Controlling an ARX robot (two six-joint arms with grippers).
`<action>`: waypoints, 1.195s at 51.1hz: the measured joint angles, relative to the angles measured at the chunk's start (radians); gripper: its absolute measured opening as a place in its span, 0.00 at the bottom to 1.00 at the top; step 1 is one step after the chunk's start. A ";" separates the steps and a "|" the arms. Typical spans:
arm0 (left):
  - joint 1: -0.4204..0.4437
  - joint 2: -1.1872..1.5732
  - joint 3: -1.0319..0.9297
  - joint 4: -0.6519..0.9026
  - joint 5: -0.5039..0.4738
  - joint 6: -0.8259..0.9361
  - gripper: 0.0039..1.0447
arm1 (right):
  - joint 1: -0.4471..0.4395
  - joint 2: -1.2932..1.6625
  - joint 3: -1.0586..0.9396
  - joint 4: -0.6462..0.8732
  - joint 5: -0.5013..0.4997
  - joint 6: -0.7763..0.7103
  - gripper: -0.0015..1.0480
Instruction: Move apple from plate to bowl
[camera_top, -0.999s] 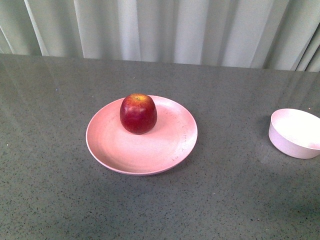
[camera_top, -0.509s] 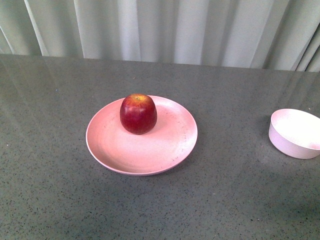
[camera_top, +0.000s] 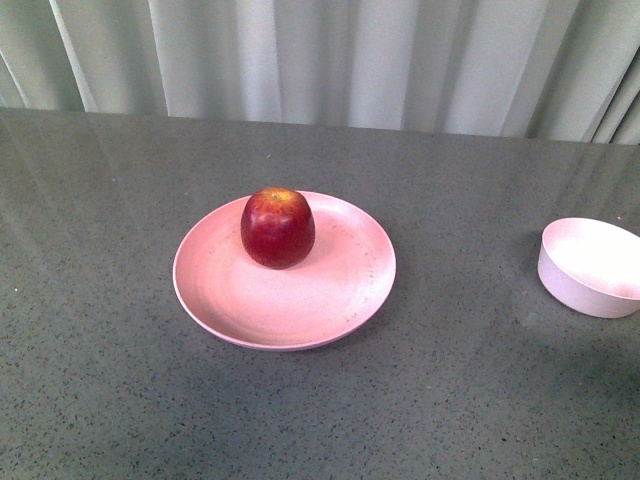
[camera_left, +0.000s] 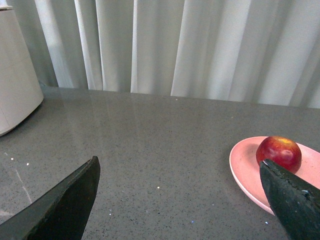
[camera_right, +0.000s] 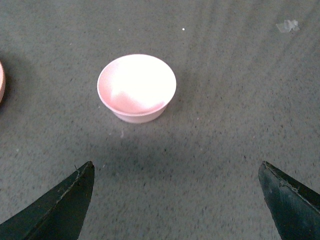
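A dark-red apple (camera_top: 277, 228) rests upright on the back part of a wide pink plate (camera_top: 250, 300) in the middle of the grey table. A small pale pink bowl (camera_top: 592, 267) stands empty at the right edge of the front view. Neither arm shows in the front view. My left gripper (camera_left: 179, 167) is open above bare table, with the apple (camera_left: 278, 152) and plate (camera_left: 245, 167) just behind one dark fingertip (camera_left: 287, 195). My right gripper (camera_right: 176, 170) hangs open over the table, with the bowl (camera_right: 136, 87) some way ahead of its tips.
Pale curtains (camera_top: 330, 60) close off the far edge of the table. A white rounded container (camera_left: 15, 95) stands at the far left in the left wrist view. A sliver of the plate's rim (camera_right: 1, 82) shows beside the bowl in the right wrist view.
The view has shifted by a pixel or two; the apple, plate and bowl stay where they were.
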 joint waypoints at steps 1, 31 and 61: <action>0.000 0.000 0.000 0.000 0.000 0.000 0.92 | -0.005 0.053 0.020 0.028 -0.005 -0.003 0.91; 0.000 0.000 0.000 0.000 0.000 0.000 0.92 | -0.002 0.940 0.444 0.179 0.055 0.057 0.91; 0.000 0.000 0.000 0.000 0.000 0.000 0.92 | 0.048 1.170 0.629 0.156 0.106 0.167 0.91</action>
